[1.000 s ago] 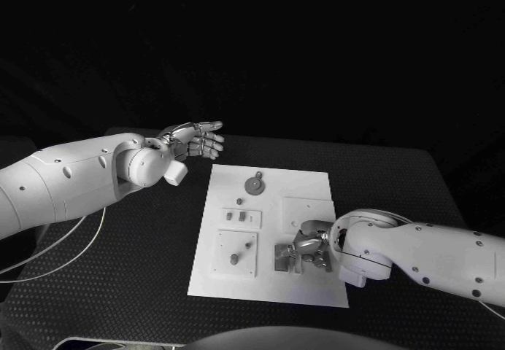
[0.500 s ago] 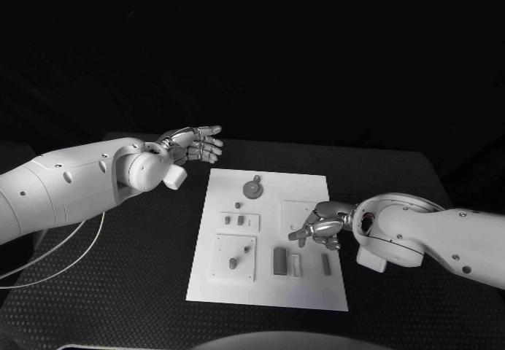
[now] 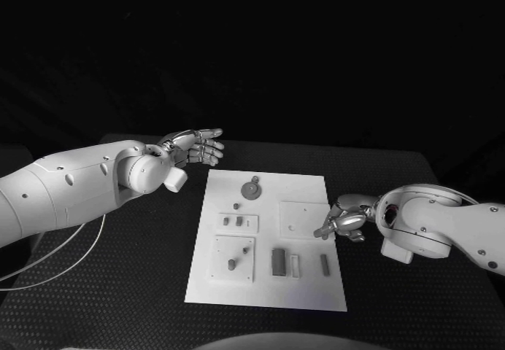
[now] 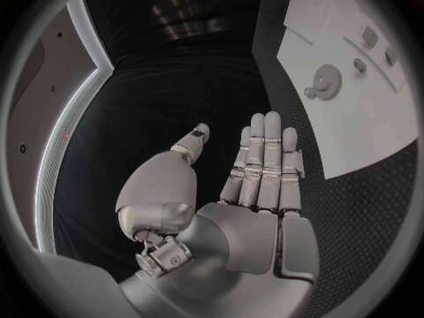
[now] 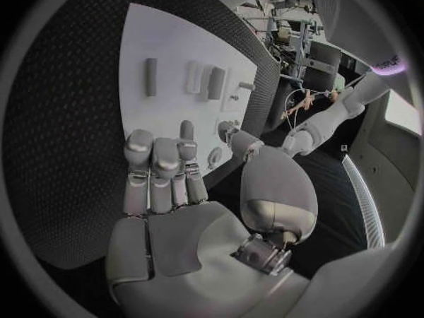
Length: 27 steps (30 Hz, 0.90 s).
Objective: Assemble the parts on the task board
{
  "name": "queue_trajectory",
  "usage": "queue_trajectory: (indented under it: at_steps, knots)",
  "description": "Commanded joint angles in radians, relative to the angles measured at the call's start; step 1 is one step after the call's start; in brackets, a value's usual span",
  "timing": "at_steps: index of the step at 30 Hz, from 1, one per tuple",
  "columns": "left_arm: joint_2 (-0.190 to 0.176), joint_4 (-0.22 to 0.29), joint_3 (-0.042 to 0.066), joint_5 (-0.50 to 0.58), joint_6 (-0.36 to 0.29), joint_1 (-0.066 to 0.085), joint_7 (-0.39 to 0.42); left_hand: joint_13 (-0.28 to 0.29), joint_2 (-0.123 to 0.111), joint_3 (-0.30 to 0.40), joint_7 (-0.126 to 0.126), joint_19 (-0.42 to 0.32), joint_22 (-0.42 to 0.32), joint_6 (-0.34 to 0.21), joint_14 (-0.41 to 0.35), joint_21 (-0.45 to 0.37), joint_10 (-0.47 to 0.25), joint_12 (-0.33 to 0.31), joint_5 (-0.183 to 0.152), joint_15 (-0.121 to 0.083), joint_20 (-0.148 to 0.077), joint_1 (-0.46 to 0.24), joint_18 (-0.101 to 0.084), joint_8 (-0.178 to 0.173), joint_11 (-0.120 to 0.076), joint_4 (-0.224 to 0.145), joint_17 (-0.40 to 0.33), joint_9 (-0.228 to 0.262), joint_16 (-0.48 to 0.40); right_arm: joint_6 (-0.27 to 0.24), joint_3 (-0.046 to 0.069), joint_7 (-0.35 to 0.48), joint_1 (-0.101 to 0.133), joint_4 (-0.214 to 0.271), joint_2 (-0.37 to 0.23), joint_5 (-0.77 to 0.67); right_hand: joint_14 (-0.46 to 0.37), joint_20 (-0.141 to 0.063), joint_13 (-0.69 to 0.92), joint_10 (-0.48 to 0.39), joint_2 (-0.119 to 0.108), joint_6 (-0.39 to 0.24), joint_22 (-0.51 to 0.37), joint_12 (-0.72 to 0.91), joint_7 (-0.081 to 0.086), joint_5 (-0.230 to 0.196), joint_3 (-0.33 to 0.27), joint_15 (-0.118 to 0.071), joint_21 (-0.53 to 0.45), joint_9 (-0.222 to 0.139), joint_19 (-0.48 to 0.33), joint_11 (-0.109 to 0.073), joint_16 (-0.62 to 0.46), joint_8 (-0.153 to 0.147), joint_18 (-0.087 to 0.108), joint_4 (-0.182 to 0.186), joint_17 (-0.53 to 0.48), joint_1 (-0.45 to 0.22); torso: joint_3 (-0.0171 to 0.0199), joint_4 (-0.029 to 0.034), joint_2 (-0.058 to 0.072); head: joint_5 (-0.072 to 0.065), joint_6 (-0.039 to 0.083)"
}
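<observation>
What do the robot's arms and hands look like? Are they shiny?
Yes, a bit shiny. Both arms are smooth, rounded white shells with small dark dots. The left arm has thin pale cables hanging under it. The silver metal left hand and right hand have jointed fingers; the left hand's fingertips are pale.

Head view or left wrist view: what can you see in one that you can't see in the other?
Only the head view looks down on the whole white task board, with three small grey bar-shaped parts lying side by side near its front edge, and on the right hand's back beside the board's right edge. Only the left wrist view looks into the left hand's empty palm, fingers straight and close together. Both show the round grey disc part on the board and the black table.
</observation>
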Motion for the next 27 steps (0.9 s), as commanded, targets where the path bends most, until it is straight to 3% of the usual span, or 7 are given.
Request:
queue_trajectory:
  at_steps: [1,4,7,10,16,22,27]
  knots:
    - [0.003,0.000,0.001,-0.001,0.018,0.001,0.013,-0.001,-0.008,-0.001,-0.001,0.000,0.018,0.006,-0.006,-0.006,-0.004,0.004,0.000,-0.001,0.001,0.005,0.009,-0.004,-0.005,0.005,0.001,-0.001,-0.006,0.094,-0.001,-0.094,-0.001,0.004,0.000,-0.094,0.013,0.003,-0.001,0.007,0.000,0.008,-0.002,-0.001,0.000,-0.005,0.001,-0.004,0.006,0.003,0.002,-0.004,0.009,0.005,0.069,-0.004,0.007,0.012,0.0007,0.0027,0.001,0.000,0.000]
    - [0.003,0.002,0.001,-0.001,0.020,0.001,0.012,-0.001,-0.008,-0.001,-0.001,0.000,0.018,0.006,-0.007,-0.006,-0.004,0.004,0.000,-0.001,0.001,0.005,0.009,-0.004,-0.005,0.005,0.001,-0.001,-0.006,0.140,-0.005,-0.115,-0.002,0.001,0.000,-0.098,0.018,0.002,-0.001,0.010,-0.002,0.010,-0.003,-0.001,-0.001,-0.006,0.004,-0.004,0.007,0.005,0.005,-0.005,0.015,0.007,0.069,-0.002,0.011,0.016,-0.0012,0.0013,0.000,-0.004,0.000]
    - [0.003,0.001,0.001,-0.001,0.020,0.001,0.012,-0.001,-0.008,-0.002,-0.001,0.000,0.019,0.006,-0.007,-0.006,-0.004,0.004,0.000,-0.001,0.001,0.005,0.009,-0.004,-0.004,0.004,0.001,-0.001,-0.006,0.136,-0.020,-0.123,-0.008,-0.006,-0.002,-0.119,0.016,0.005,-0.002,0.010,-0.005,0.008,-0.005,-0.002,0.000,-0.006,0.002,-0.003,0.007,0.007,0.005,-0.005,0.011,0.006,0.069,0.018,0.008,-0.003,-0.0034,0.0003,-0.001,-0.004,-0.003]
    - [0.002,0.001,0.001,-0.002,0.019,0.001,0.012,-0.001,-0.009,-0.002,-0.001,-0.001,0.019,0.006,-0.007,-0.006,-0.004,0.005,0.000,-0.001,0.001,0.006,0.009,-0.004,-0.004,0.004,0.001,-0.001,-0.006,0.131,-0.027,-0.127,-0.021,-0.010,-0.003,-0.128,0.016,0.005,-0.002,0.010,-0.010,0.007,-0.006,-0.003,0.000,-0.006,0.001,-0.003,0.008,0.009,0.004,-0.005,0.011,0.006,0.069,0.029,0.008,-0.011,-0.0037,0.0008,-0.001,-0.010,-0.007]
    - [-0.001,0.002,0.001,-0.002,0.019,0.001,0.013,-0.001,-0.009,-0.002,-0.001,-0.001,0.019,0.006,-0.007,-0.006,-0.004,0.005,0.000,-0.001,0.001,0.006,0.009,-0.004,-0.004,0.004,0.001,-0.001,-0.006,0.144,-0.030,-0.121,-0.042,-0.020,0.009,-0.137,0.017,0.006,-0.002,0.010,-0.019,0.006,-0.007,-0.003,0.000,-0.006,0.001,-0.003,0.008,0.010,0.003,-0.005,0.011,0.006,0.069,0.037,0.010,-0.017,-0.0023,0.0028,0.000,-0.007,-0.015]
    - [-0.004,0.004,0.001,-0.002,0.019,0.001,0.013,-0.001,-0.009,-0.002,-0.001,-0.001,0.019,0.006,-0.007,-0.006,-0.004,0.005,0.000,-0.001,0.001,0.006,0.009,-0.004,-0.004,0.004,0.001,-0.001,-0.006,0.122,-0.034,-0.117,-0.070,-0.028,0.035,-0.185,0.018,0.006,-0.002,0.011,-0.023,0.006,-0.007,-0.003,-0.001,-0.006,0.002,-0.003,0.009,0.011,0.004,-0.005,0.012,0.007,0.069,0.042,0.010,-0.018,-0.0020,0.0009,0.000,-0.006,-0.018]
    - [-0.004,0.006,0.001,-0.002,0.021,0.001,0.012,-0.001,-0.009,-0.002,-0.001,-0.001,0.019,0.006,-0.007,-0.006,-0.004,0.005,0.000,-0.001,0.001,0.007,0.009,-0.004,-0.004,0.004,0.001,-0.001,-0.006,0.111,-0.034,-0.115,-0.087,-0.036,0.056,-0.186,0.017,0.006,-0.002,0.011,-0.026,0.006,-0.008,-0.003,-0.001,-0.006,0.004,-0.003,0.010,0.012,0.003,-0.005,0.011,0.007,0.069,0.045,0.009,-0.018,-0.0018,0.0030,0.000,-0.007,-0.019]
